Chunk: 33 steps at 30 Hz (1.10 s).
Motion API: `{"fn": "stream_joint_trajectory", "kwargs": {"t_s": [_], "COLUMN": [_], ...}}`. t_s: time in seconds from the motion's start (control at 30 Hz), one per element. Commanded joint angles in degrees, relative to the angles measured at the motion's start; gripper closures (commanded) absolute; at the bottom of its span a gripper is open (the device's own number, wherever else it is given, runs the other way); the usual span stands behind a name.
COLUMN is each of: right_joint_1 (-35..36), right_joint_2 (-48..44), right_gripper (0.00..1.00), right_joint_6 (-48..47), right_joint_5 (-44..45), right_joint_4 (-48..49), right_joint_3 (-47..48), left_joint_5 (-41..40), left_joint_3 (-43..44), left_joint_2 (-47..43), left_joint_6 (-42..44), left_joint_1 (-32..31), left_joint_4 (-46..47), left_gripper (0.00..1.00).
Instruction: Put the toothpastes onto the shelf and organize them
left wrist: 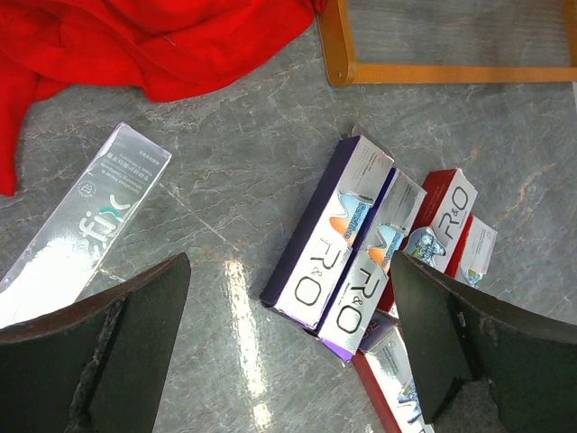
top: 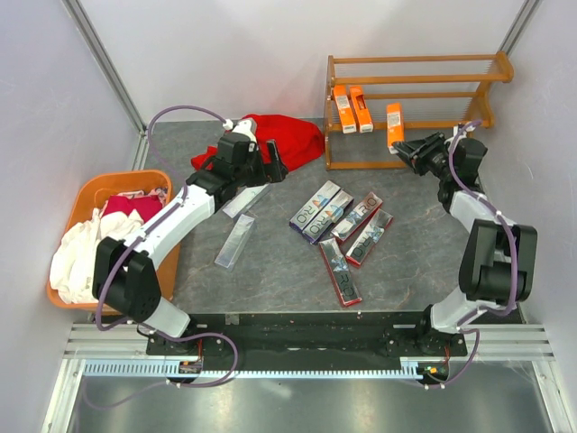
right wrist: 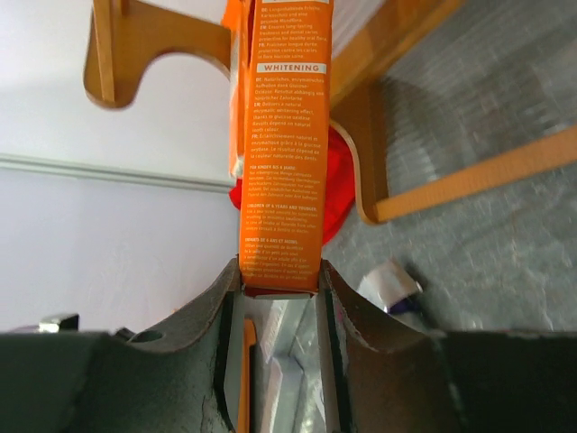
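The wooden shelf (top: pixel 410 68) stands at the back right. Two orange toothpastes (top: pixel 352 108) rest on its middle tier. My right gripper (top: pixel 413 149) is shut on the end of a third orange toothpaste (top: pixel 395 124), holding it at the shelf's lower front; in the right wrist view the box (right wrist: pixel 281 162) sticks out from the gripper (right wrist: pixel 279 280). My left gripper (top: pixel 261 167) is open and empty, above the table in the left wrist view (left wrist: pixel 288 361). Two dark purple boxes (left wrist: pixel 343 244) and red boxes (left wrist: pixel 446 212) lie to its right. Two silver-grey boxes (top: pixel 234 230) lie left of centre.
A red cloth (top: pixel 275 140) lies at the back, left of the shelf. An orange plastic basket (top: pixel 90 194) with cloths sits at the left table edge. The shelf's bottom frame (left wrist: pixel 433 72) shows in the left wrist view. Several lettered boxes (top: pixel 343 236) lie mid-table.
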Motion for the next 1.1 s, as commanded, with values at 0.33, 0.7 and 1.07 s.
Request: {"fn": "stream_joint_trajectory", "kwargs": {"t_s": [0.33,0.7,1.07], "right_joint_1": [3.09,4.76,5.82], "right_joint_2": [17.62,28.35,31.26], "right_gripper": [0.78,0.76,0.62], "right_joint_6": [8.80,12.32,14.78], "right_joint_5": [-0.15,-0.77,-1.56], "right_joint_4": [12.75,14.60,16.62], "right_joint_3": [18.66,27.45,28.08], "left_joint_5": [-0.45,-0.45,-0.54], "left_joint_3": [-1.54,-1.90,-2.34], "left_joint_2": [1.72,2.34,2.95], "left_joint_6": [1.35,1.27,1.09], "left_joint_1": [-2.20,-3.43,-3.87], "left_joint_4": [1.27,1.27,1.27], "left_gripper": [0.00,0.00,0.00]}}
